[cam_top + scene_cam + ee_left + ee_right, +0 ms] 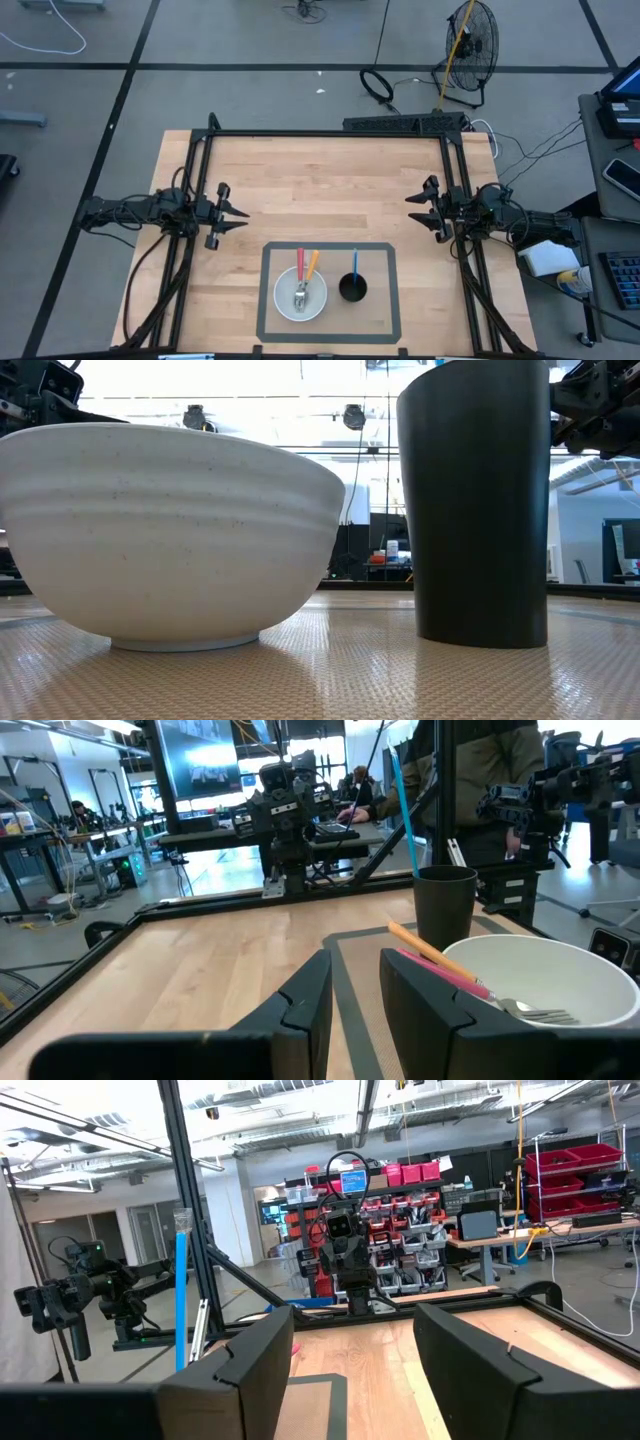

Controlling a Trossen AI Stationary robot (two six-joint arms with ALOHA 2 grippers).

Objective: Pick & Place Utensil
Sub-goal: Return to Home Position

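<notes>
A white bowl (281, 303) sits inside a grey tape rectangle near the table's front edge. In it lie a pink-handled utensil (300, 262) and an orange-handled one (312, 264), their metal heads down in the bowl and their handles leaning on its far rim; fork tines (545, 1014) show. To the bowl's right stands a black cup (352, 289) with a blue-handled utensil (354, 260) sticking up out of it. My left gripper (238, 213) hovers open at the table's left side. At the right side my right gripper (415, 206) is also open; both hold nothing.
The grey tape rectangle (268, 330) frames the bowl and the cup. A black frame rail (330, 133) runs along the table's far edge and down both sides. Bare wood (330, 190) lies between the two grippers. In the low view the bowl (170, 530) and the cup (480, 510) loom close.
</notes>
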